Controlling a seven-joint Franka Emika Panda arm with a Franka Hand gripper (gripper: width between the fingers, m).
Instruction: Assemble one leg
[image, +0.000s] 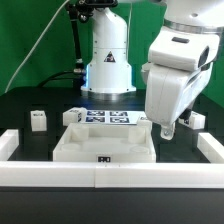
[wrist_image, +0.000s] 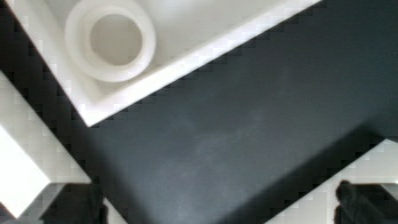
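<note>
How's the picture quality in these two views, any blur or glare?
Exterior view: evenly lit, reasonably sharp, a blue glow on the robot base; wrist view: soft and out of focus, the white panel nearly washed out against the dark table.

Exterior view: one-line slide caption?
Panda arm, jaws by a near corner of the white panel, exterior view's right; a leg sits apart at the view's left, marker board behind.

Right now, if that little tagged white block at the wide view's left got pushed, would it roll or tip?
The leg looks blocky and flat-faced, so it would probably slide, not roll. It sits squat, so tipping seems unlikely. It looks like rigid plastic, likely light.
</note>
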